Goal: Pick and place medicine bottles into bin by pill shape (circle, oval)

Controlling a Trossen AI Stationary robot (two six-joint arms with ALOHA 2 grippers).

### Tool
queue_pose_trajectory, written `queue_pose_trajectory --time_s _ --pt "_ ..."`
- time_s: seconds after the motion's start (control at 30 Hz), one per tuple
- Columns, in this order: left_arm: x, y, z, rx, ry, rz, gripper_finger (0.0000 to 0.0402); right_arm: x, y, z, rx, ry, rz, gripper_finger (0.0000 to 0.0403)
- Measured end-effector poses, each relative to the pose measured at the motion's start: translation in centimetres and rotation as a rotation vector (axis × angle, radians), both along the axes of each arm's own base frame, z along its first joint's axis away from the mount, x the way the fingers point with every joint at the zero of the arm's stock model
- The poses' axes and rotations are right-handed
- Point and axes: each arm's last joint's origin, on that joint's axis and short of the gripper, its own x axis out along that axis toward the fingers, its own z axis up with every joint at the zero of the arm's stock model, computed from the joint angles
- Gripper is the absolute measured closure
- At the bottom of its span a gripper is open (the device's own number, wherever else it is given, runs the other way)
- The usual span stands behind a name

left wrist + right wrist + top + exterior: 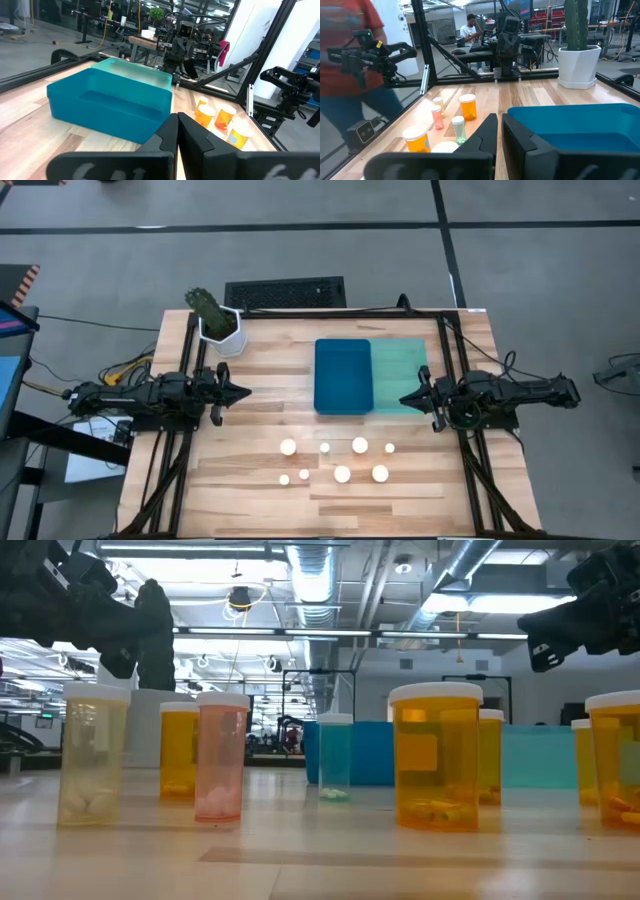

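Note:
Several small medicine bottles with white caps stand upright on their bases in two loose rows on the near middle of the wooden table. They are amber, pink, pale and teal in the low view. My left gripper hovers at the table's left, shut and empty, pointing toward the bins; it also shows in the left wrist view. My right gripper hovers at the right, beside the teal bin, slightly open and empty, as the right wrist view also shows. Both are clear of the bottles.
A dark blue bin and a teal bin sit side by side at the table's middle, beyond the bottles. A cactus in a white pot stands at the far left. A person stands beyond the table's near edge.

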Motion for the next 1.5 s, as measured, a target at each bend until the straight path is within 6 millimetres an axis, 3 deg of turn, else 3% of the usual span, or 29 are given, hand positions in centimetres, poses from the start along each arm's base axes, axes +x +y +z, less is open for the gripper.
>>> queue_pose_trajectory --time_s 0.83,1.1,1.33,1.5 --pt "0.00 0.00 0.00 -0.007 0.000 0.001 0.0401 0.00 0.00 -0.01 0.000 0.000 0.000 0.0360" --pt "0.00 0.02 0.02 -0.165 -0.012 0.009 0.0401 0.00 -0.02 0.00 -0.029 -0.003 -0.002 0.0360" --pt "-0.01 0.15 0.08 -0.380 -0.041 0.055 0.0401 0.00 -0.02 0.27 0.071 -0.022 -0.001 0.0360" --pt "-0.06 0.44 0.27 -0.432 -0.088 0.151 0.0401 -0.03 -0.01 0.85 0.365 -0.051 0.014 0.0360"
